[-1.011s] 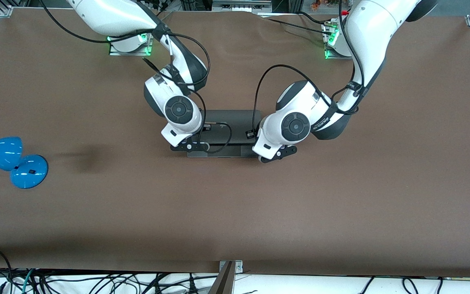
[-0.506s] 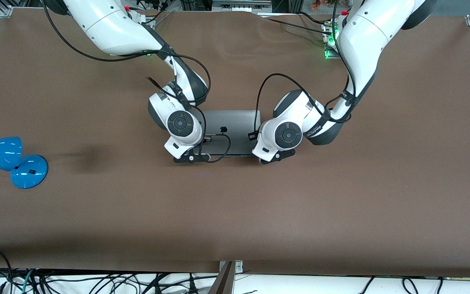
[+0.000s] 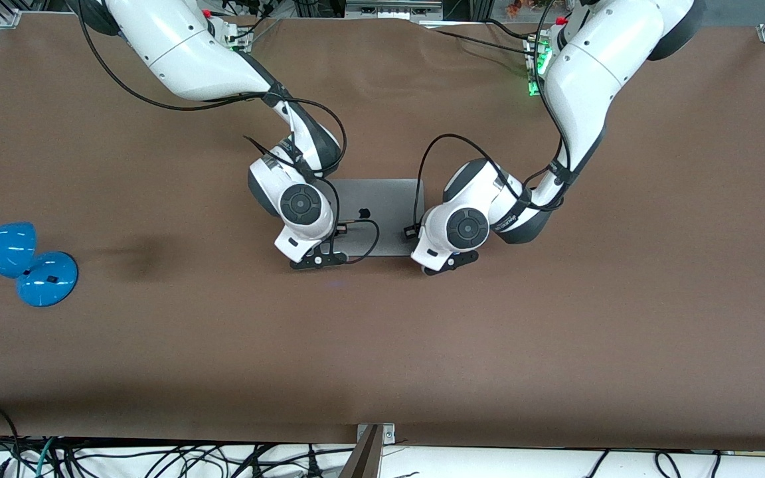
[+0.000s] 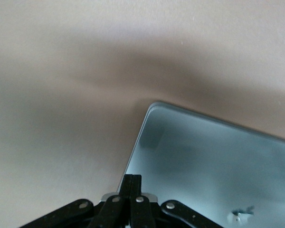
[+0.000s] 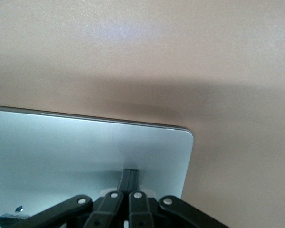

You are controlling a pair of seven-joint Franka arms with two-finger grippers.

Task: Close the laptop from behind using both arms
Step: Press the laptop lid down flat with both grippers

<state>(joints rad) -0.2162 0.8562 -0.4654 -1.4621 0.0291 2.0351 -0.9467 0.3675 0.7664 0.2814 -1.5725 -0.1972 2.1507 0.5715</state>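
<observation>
The space-grey laptop (image 3: 382, 199) lies in the middle of the brown table with its lid down flat and the black apple logo facing up. My right gripper (image 3: 319, 259) is shut and empty, its fingertips resting on the lid's corner toward the right arm's end, at the edge nearer the front camera. My left gripper (image 3: 450, 261) is shut and empty on the lid's corner toward the left arm's end, along the same edge. The left wrist view shows the left gripper (image 4: 132, 176) on the lid (image 4: 213, 161). The right wrist view shows the right gripper (image 5: 129, 172) on the lid (image 5: 85, 147).
A blue desk lamp (image 3: 17, 259) lies at the right arm's end of the table. Black cables loop from both wrists over the lid. A metal bracket (image 3: 372, 441) and loose cables sit at the table edge nearest the front camera.
The lid has come down from partly open to flat on the base. Both grippers followed it down and toward the front camera, staying shut.
</observation>
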